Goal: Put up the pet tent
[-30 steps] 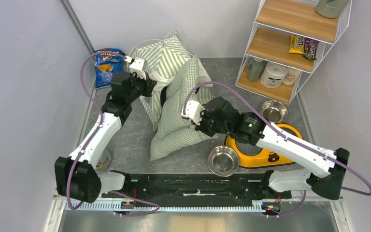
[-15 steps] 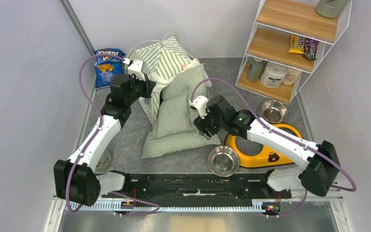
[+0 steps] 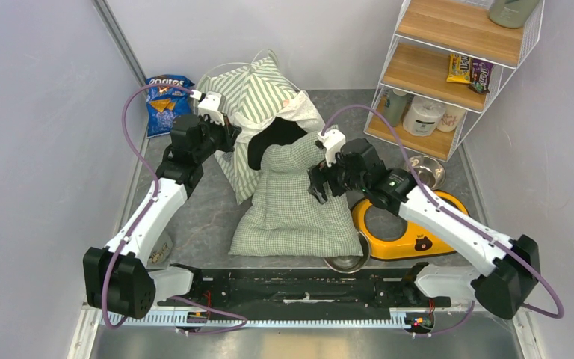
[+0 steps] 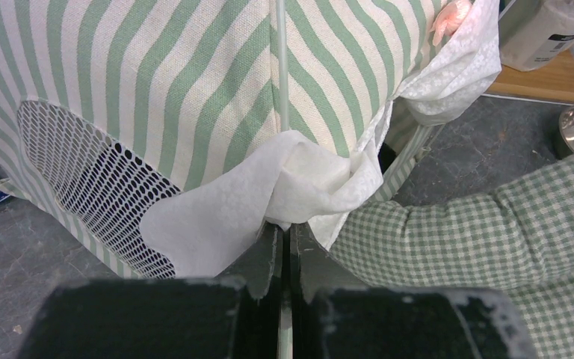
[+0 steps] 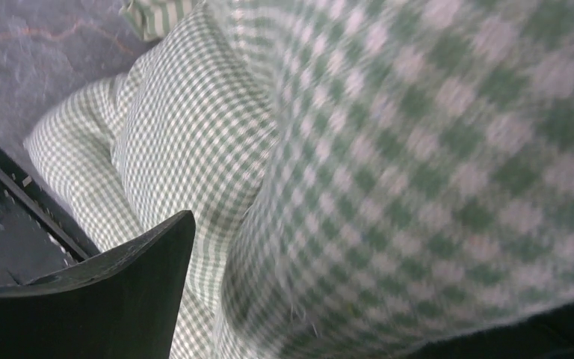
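Two findings: left jaws clamped on white flap (image 4: 299, 183) of pet tent (image 4: 194, 75); right jaws spread wide at cushion (image 3: 299, 202).

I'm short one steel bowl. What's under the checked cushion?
One steel bowl shows only its rim beneath the cushion, at its near right corner; the rest is covered. Anything else beneath is hidden.
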Controlling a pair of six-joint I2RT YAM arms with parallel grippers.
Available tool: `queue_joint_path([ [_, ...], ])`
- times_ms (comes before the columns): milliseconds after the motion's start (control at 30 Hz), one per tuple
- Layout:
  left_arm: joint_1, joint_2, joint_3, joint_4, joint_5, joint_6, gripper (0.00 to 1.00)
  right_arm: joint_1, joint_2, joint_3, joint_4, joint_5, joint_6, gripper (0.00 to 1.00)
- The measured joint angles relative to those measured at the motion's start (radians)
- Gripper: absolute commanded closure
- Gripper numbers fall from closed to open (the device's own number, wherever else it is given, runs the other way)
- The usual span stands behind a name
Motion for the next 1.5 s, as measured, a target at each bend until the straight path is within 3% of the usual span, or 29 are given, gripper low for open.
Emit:
queue_joint_path([
  [67, 0.0, 0.0, 0.0, 0.0, 0.0, 0.0, 0.98, -0.008, 0.037, 0.0, 0.042, 0.01, 0.039, 0.35],
  [133, 0.0, 0.0, 0.0, 0.0, 0.001, 0.0, 0.98, -0.013, 0.084, 0.0, 0.076, 0.025, 0.07, 0.69],
  [167, 0.0, 0.0, 0.0, 0.0, 0.002, 0.0, 0.98, -0.014, 0.105, 0.0, 0.091, 0.029, 0.087, 0.81],
  [200, 0.0, 0.0, 0.0, 0.0, 0.003, 0.0, 0.98, -0.015, 0.122, 0.0, 0.106, 0.029, 0.097, 0.91],
  [267, 0.0, 0.0, 0.0, 0.0, 0.009, 0.0, 0.98, -0.015, 0.155, 0.006, 0.137, 0.024, 0.129, 1.0],
  [767, 0.006, 0.001, 0.0, -0.01, 0.037, -0.007, 0.98, -0.019, 0.576, 0.421, 0.204, -0.111, 0.065, 1.0],
  [1133, 0.008, 0.0, -0.004, -0.014, 0.002, -0.065, 0.98, -0.026, 0.729, 0.43, 0.225, -0.071, 0.064, 0.92],
  [1300, 0.008, 0.0, -0.01, -0.005, -0.023, -0.086, 0.98, -0.006, 0.766, 0.429, 0.255, 0.0, 0.055, 0.86],
  [1500, 0.008, 0.0, -0.011, -0.003, -0.026, -0.096, 0.98, 0.029, 0.799, 0.429, 0.312, 0.111, 0.051, 0.65],
])
